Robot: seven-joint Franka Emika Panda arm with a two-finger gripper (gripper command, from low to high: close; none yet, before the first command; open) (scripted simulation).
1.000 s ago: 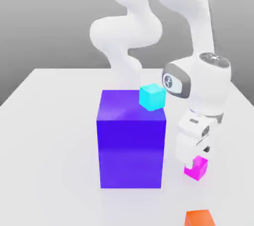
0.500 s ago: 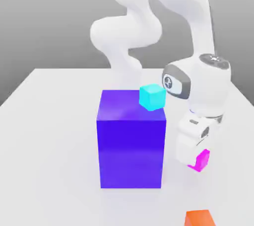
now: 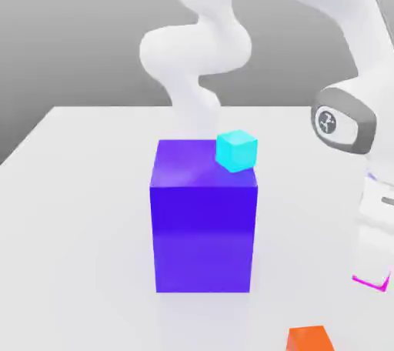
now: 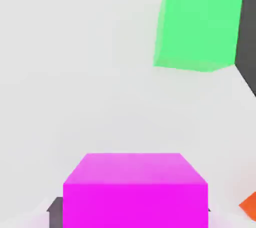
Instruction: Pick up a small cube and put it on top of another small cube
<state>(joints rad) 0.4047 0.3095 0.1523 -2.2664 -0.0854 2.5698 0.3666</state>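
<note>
Where magenta cube (image 4: 135,206) sits between fingertips (image 4: 56,213), claw (image 4: 134,217) holds it, jaws parted by cube's width.

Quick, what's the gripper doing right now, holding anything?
Claw: closed on the magenta cube, one finger at each side of it.

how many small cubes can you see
4: magenta cube in the gripper, cyan cube atop the blue block, orange cube and green cube on the table. Others may be hidden.
</note>
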